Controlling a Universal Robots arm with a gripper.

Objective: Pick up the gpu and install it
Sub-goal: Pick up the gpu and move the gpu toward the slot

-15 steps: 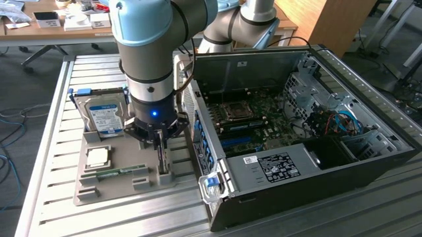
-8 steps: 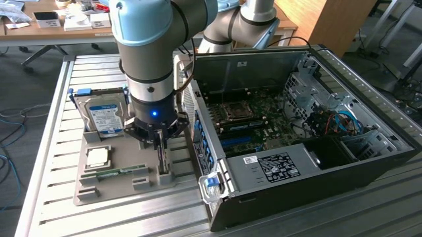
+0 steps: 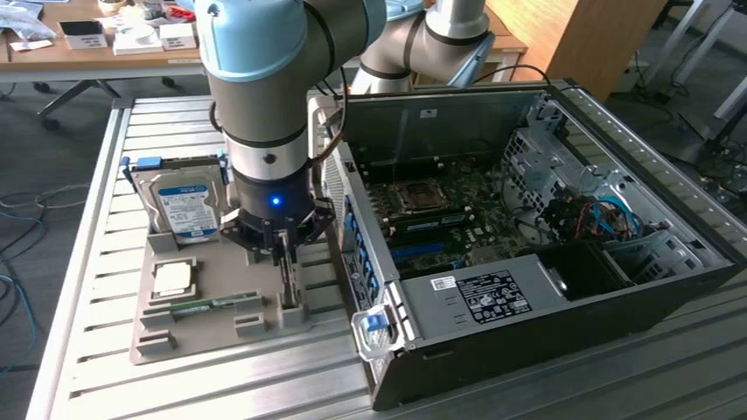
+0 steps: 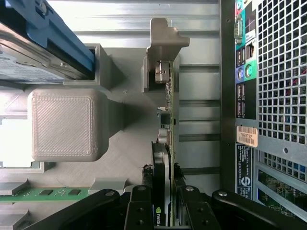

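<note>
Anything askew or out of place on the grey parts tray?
Nothing stands out. The thin dark gpu card stands upright in its slot on the grey printed tray, gripper jaws closed on both faces. The silver hard drive and green RAM stick sit in theirs.

A slatted aluminium workbench (image 3: pixel 82 350) spans the exterior view from seven to four o'clock, its slats catching bright light. Grey carpet (image 3: pixel 59 149) lies at nine o'clock, with loose cables (image 3: pixel 21 219) on it. A wooden desk (image 3: pixel 47 59) with white boxes (image 3: pixel 138 39) stands at eleven o'clock and a wooden panel (image 3: pixel 583 39) at one o'clock.
</note>
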